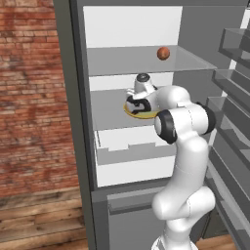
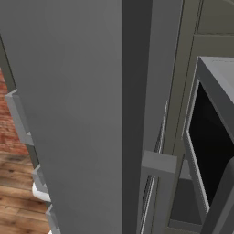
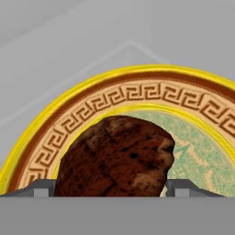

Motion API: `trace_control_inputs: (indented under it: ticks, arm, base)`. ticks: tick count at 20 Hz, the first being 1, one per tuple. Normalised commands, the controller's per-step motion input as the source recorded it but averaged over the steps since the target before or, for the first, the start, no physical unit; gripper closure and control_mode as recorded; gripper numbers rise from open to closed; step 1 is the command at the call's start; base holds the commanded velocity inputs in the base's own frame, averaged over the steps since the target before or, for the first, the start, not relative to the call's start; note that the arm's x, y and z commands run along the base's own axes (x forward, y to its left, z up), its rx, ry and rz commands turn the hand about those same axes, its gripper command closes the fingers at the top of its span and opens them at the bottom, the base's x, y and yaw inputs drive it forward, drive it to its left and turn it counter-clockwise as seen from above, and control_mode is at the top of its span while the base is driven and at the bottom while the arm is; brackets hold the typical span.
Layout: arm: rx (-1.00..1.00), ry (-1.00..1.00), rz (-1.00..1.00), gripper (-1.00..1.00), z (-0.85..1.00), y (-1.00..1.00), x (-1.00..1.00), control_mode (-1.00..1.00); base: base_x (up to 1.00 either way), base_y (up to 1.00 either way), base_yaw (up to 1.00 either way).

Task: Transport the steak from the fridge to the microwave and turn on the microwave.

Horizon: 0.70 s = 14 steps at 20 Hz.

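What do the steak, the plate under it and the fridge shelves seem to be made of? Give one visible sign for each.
The steak: cooked meat, matte, lumpy, mottled dark reddish-brown. The plate: probably glazed ceramic, judging by its smooth yellow rim and printed key-pattern band. The fridge shelves: flat, thin, pale grey slabs, possibly plastic or frosted glass; the rendering leaves it open.

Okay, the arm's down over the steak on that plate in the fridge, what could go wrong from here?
1. The steak is lumpy and sits between the tool's fingertips; a poor pinch might let it slip.
2. It rests on a yellow-rimmed plate; closing low could drag or tip the plate on the fridge shelf.
3. The shelf above carries an orange ball; lifting too high may bump that shelf.
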Motion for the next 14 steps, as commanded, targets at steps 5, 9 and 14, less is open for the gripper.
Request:
trace_control_inputs:
  ticks: [5, 9, 14]
  arm:
    - [0.01, -0.03, 0.00, 1.00, 0.04, 0.00, 0.00, -1.00]
    - [0.00, -0.02, 0.00, 1.00, 0.05, 0.00, -0.04, -1.00]
    - [0.00, -0.03, 0.00, 1.00, 0.05, 0.00, -0.09, -1.00]
  base:
    - [0.00, 0.00, 0.00]
    - [0.00, 0.00, 0.00]
    - [0.00, 0.00, 0.00]
